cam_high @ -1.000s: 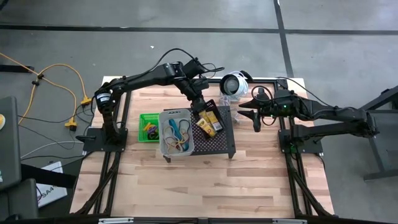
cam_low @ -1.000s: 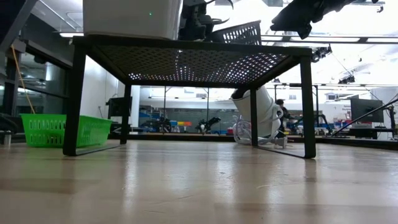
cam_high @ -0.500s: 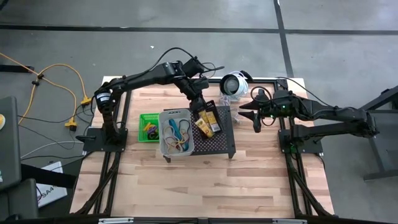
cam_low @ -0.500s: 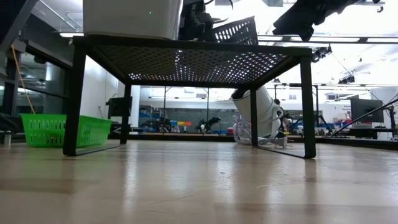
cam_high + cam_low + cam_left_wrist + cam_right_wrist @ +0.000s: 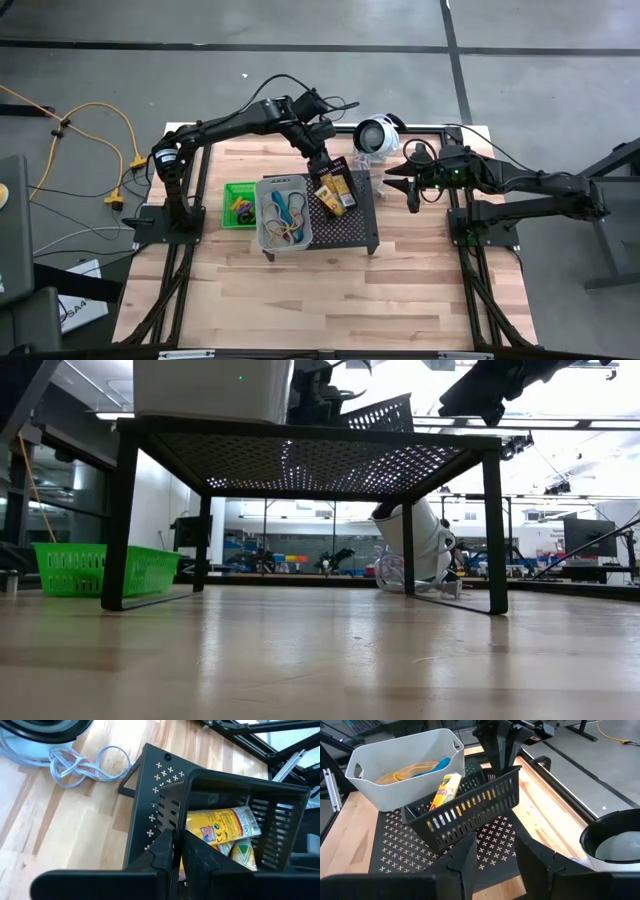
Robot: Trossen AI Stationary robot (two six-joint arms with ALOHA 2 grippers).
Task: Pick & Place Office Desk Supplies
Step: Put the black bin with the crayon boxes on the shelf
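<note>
A black slotted bin [image 5: 470,805] with yellow tubes [image 5: 225,827] inside sits tipped on the black perforated stand [image 5: 365,225]. My left gripper [image 5: 322,163] is shut on the bin's far rim. Beside it on the stand is the white bin [image 5: 283,212], holding rubber bands. The green bin [image 5: 238,204] rests on the table to the left of the stand. My right gripper [image 5: 410,190] hovers open off the stand's right edge and faces the black bin, with nothing between its fingers [image 5: 467,855]. My left gripper pinches one wall of the black bin near a corner [image 5: 172,815], with one finger inside the bin and one outside. The fingers [image 5: 502,745] slant down from the table's far side. The gripped side is raised, and the bin's opposite lower edge [image 5: 427,837] rests on the stand.
A round white-and-silver device [image 5: 375,135] with a coiled cable [image 5: 75,762] stands at the table's far edge, behind the stand. Bare wood table lies in front of the stand toward the near edge [image 5: 330,300].
</note>
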